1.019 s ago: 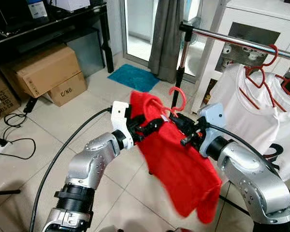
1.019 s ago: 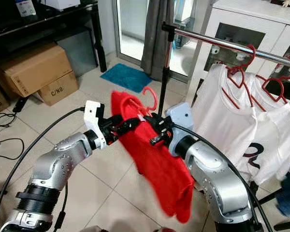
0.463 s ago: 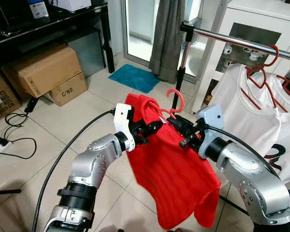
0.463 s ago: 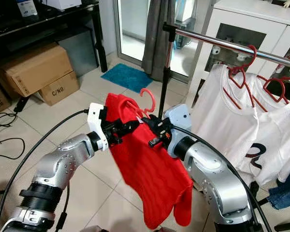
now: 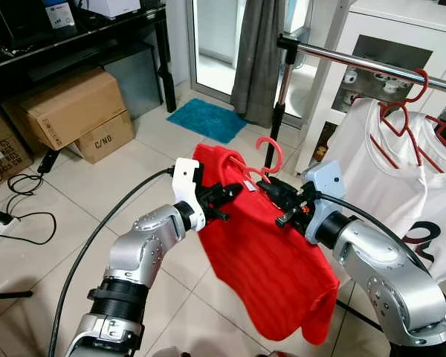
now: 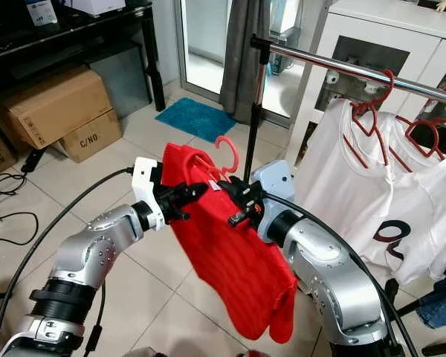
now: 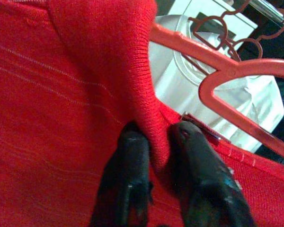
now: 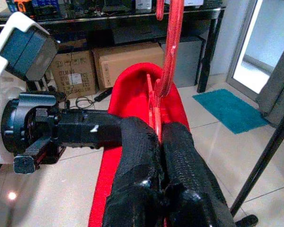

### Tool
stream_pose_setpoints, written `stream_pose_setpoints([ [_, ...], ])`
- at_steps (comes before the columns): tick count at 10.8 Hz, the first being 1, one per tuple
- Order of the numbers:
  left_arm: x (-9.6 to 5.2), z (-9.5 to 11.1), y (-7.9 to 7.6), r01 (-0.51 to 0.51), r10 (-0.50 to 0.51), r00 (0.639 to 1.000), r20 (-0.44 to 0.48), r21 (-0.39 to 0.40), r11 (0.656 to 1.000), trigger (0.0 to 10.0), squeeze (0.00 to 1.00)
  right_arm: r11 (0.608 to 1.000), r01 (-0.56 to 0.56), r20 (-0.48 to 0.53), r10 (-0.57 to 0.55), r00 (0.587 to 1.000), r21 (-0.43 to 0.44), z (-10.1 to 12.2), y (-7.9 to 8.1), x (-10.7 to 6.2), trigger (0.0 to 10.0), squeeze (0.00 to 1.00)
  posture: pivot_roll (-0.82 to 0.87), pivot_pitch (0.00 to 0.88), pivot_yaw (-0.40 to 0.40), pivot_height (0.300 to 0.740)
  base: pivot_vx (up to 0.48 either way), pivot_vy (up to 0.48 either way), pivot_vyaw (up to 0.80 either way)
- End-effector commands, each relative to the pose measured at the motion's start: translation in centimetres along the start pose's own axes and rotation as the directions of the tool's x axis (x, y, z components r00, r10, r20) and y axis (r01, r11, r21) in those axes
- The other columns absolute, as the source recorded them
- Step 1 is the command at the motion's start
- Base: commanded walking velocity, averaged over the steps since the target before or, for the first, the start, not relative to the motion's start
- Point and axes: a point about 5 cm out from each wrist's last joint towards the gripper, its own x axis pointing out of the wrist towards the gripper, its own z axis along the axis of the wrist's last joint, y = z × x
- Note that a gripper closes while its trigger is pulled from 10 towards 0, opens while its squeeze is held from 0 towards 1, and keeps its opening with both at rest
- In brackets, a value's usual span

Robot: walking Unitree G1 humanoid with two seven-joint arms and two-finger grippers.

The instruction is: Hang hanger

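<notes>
A red knitted garment (image 5: pixel 275 268) hangs on a red plastic hanger whose hook (image 5: pixel 273 152) points up, held in mid-air in front of me. My left gripper (image 5: pixel 227 197) is shut on a fold of the garment's shoulder fabric; in the left wrist view its fingertips (image 7: pixel 132 142) pinch the red knit. My right gripper (image 5: pixel 271 192) is shut on the hanger's neck (image 8: pixel 169 56) just below the hook. The chrome clothes rail (image 5: pixel 357 63) runs above and to the right, beyond the hook. Two white T-shirts (image 5: pixel 390 171) hang on it from red hangers.
The rail's black upright post (image 5: pixel 276 111) stands just behind the hook. A grey curtain (image 5: pixel 256 52) and a blue mat (image 5: pixel 207 119) lie beyond it. Cardboard boxes (image 5: pixel 74 108) and floor cables (image 5: pixel 15 201) are at the left, a white cabinet (image 5: pixel 401 37) behind the rail.
Both grippers and the hanger have held almost still. The garment's lower part has swung back and forth beneath them.
</notes>
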Motion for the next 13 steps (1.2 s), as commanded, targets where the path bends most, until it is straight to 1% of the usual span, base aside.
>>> stream_pose_setpoints([
  [1,0.1,0.7,0.1,-0.002,0.001,1.0,0.012,0.032,0.999,0.0,0.0,0.999,-0.014,0.046,0.016,0.999,-0.029,1.1,0.3,-0.2,0.0,0.0,-0.12,0.0,0.019,0.74,0.0,0.0,0.0],
  [4,-0.1,1.0,0.2,0.004,-0.004,1.0,0.026,0.029,1.0,0.0,0.0,0.999,-0.008,0.032,0.009,0.999,-0.043,0.9,0.2,-0.1,0.0,0.0,-0.12,0.0,0.019,0.74,0.0,0.0,0.0],
  [5,-0.3,1.0,0.2,0.005,-0.005,1.0,0.017,0.043,0.999,0.0,0.0,0.998,-0.001,0.017,0.002,1.0,-0.059,0.8,0.2,-0.1,0.0,0.0,-0.12,0.0,0.02,0.74,0.0,0.0,0.0],
  [6,-0.5,0.8,-0.1,0.015,-0.01,0.999,-0.036,0.145,0.989,0.0,0.0,0.996,0.013,-0.009,-0.014,1.0,-0.092,0.6,0.0,-0.1,0.0,0.0,-0.12,0.0,0.022,0.74,0.0,0.0,0.0],
  [7,-0.9,0.4,-0.7,0.052,-0.023,0.994,-0.109,0.274,0.96,0.0,0.0,0.989,0.043,-0.057,-0.052,0.997,-0.138,0.3,-0.5,0.0,0.0,0.0,-0.12,0.0,0.02,0.74,0.0,0.0,0.0],
  [8,-0.9,0.5,-0.7,0.052,-0.018,0.993,-0.118,0.294,0.954,0.0,0.0,0.988,0.045,-0.067,-0.055,0.996,-0.147,0.2,-0.6,0.0,0.0,0.0,-0.12,0.0,0.02,0.74,0.0,0.0,0.0],
  [9,-1.3,0.6,-0.6,0.069,0.012,0.984,-0.177,0.446,0.893,0.0,0.0,0.982,0.03,-0.128,-0.055,0.99,-0.186,-0.3,-0.7,0.0,0.0,0.0,-0.12,0.0,0.017,0.74,0.0,0.0,0.0],
  [10,-1.4,0.7,-0.6,0.079,0.019,0.981,-0.193,0.485,0.871,0.0,0.0,0.98,0.021,-0.151,-0.052,0.987,-0.2,-0.5,-0.7,0.0,0.0,0.0,-0.12,0.0,0.017,0.74,0.0,0.0,0.0],
  [11,-1.4,1.9,-1.1,0.081,0.002,0.987,-0.16,0.509,0.857,0.0,0.0,0.967,-0.035,-0.223,-0.023,0.975,-0.252,-1.3,-0.5,-0.1,0.0,0.0,-0.12,0.0,0.016,0.74,0.0,0.0,0.0],
  [12,-1.3,3.0,-1.7,0.084,-0.024,0.992,-0.122,0.512,0.855,0.0,0.0,0.954,-0.123,-0.304,0.035,0.952,-0.274,-2.3,0.1,-0.3,0.0,0.0,-0.11,0.0,0.015,0.74,0.0,0.0,0.0],
  [13,-1.3,3.6,-2.0,0.073,-0.03,0.995,-0.093,0.506,0.859,0.0,0.0,0.947,-0.182,-0.362,0.076,0.929,-0.267,-3.0,0.5,-0.6,0.0,0.0,-0.11,0.0,0.015,0.74,0.0,0.0,0.0],
])
